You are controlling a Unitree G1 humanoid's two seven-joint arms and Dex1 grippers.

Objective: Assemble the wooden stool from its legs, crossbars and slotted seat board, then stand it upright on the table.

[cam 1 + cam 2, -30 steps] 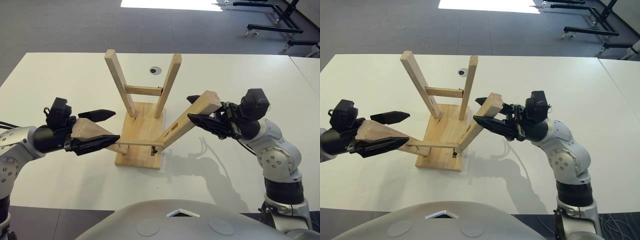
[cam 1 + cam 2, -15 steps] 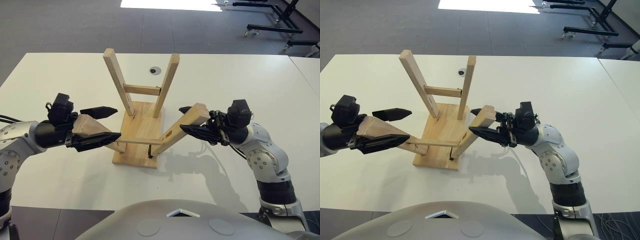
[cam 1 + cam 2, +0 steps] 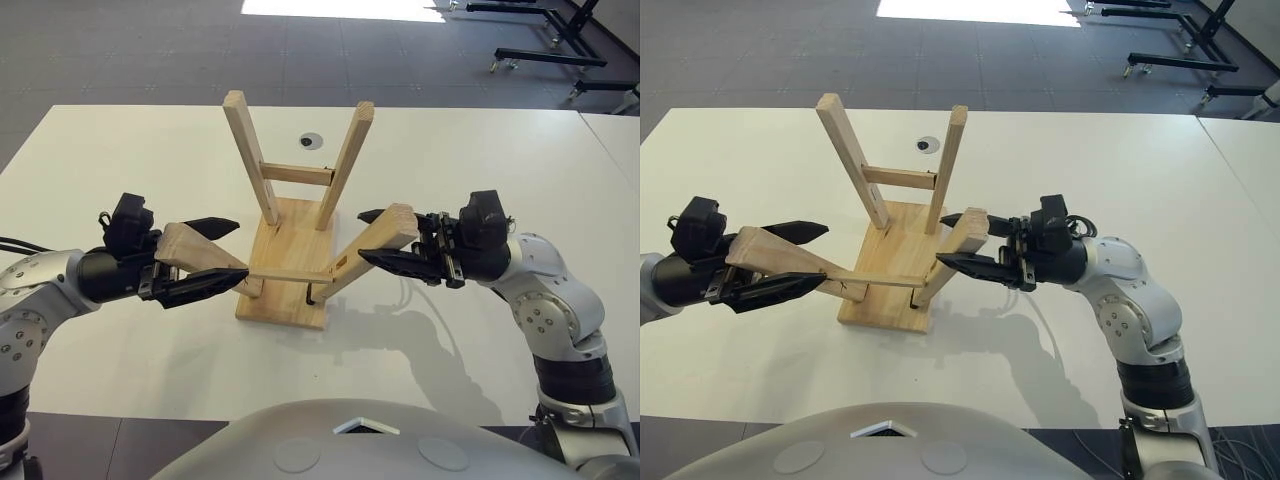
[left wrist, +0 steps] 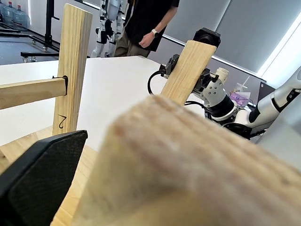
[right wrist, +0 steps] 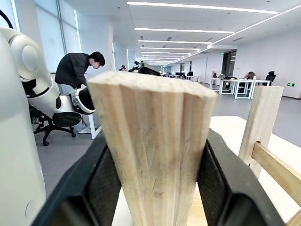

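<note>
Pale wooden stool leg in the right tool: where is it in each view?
Left eye view: pale wooden leg slants right of centre.
Right eye view: leg at centre.
Left wrist view: leg far off, tilted.
Right wrist view: leg end-on, closest.
Shared landmark: crossbar between the upright legs.

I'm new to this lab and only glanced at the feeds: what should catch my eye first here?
An upside-down pale wooden stool sits at the middle of the white table, with two far wooden legs pointing up from its flat seat board. The left gripper clamps the near left splayed leg. The right gripper clamps the near right splayed leg, and a thin crossbar spans between the two.
</note>
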